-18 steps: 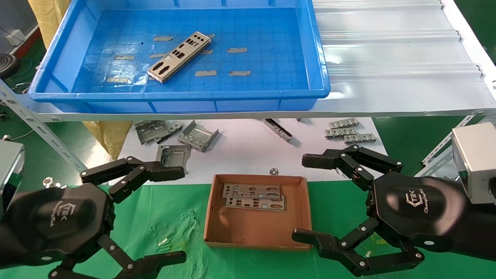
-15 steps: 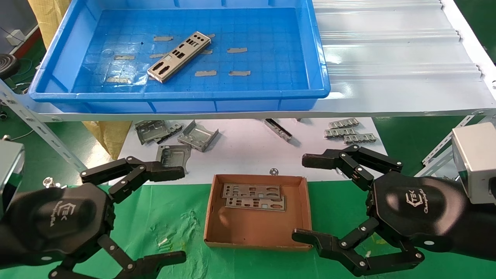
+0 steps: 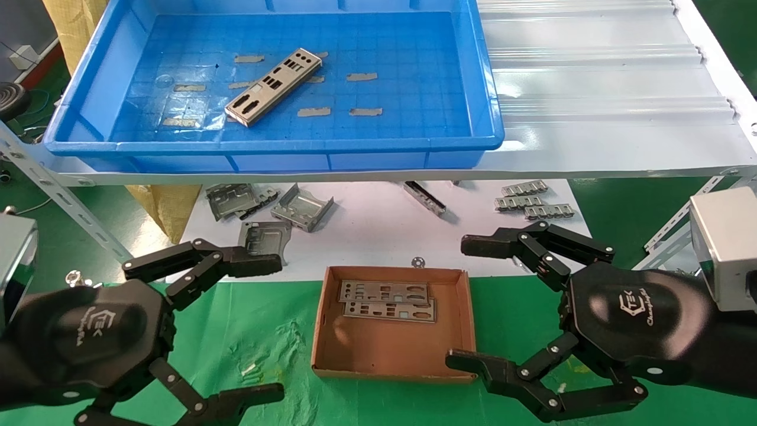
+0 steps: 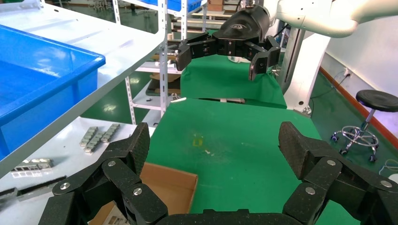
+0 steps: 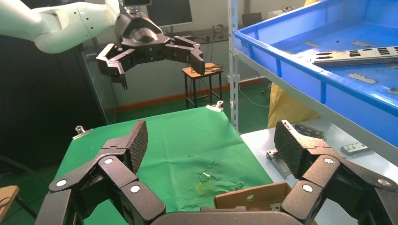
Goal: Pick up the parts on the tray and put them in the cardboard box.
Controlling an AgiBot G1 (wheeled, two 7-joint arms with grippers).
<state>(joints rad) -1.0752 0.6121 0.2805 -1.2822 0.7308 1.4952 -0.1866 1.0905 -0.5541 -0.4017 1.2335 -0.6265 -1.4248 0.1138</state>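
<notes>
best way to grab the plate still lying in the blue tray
Take the part across its narrow width near mid-length, coming straight down from above. It lies flat and diagonal on the tray floor, well clear of the walls, so the fingers should probably be turned to straddle its two long edges. Both the left gripper and right gripper are open and empty by the cardboard box.

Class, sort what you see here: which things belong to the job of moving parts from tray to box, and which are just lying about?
Job: plate in the blue tray; cardboard box holding two plates; left gripper and right gripper, both open.

Lying about: bent brackets; ribbed strips; washer.
</notes>
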